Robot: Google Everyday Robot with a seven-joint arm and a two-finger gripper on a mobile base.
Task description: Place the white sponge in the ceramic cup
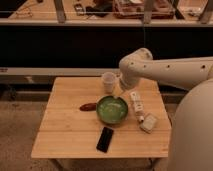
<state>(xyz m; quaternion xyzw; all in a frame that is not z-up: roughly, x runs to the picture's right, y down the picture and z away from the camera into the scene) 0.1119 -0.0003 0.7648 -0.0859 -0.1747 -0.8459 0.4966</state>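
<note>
One gripper [119, 93] hanging between cup [108, 81] and green bowl [112, 110], jaws standing wide, gripping nothing. Sponge [149, 123] lying near table [65, 125] right edge, beside white bar [136, 102].

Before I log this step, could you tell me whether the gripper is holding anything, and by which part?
Nothing is held. The gripper hangs open near the ceramic cup and the green bowl; the white sponge lies apart on the table.
</note>
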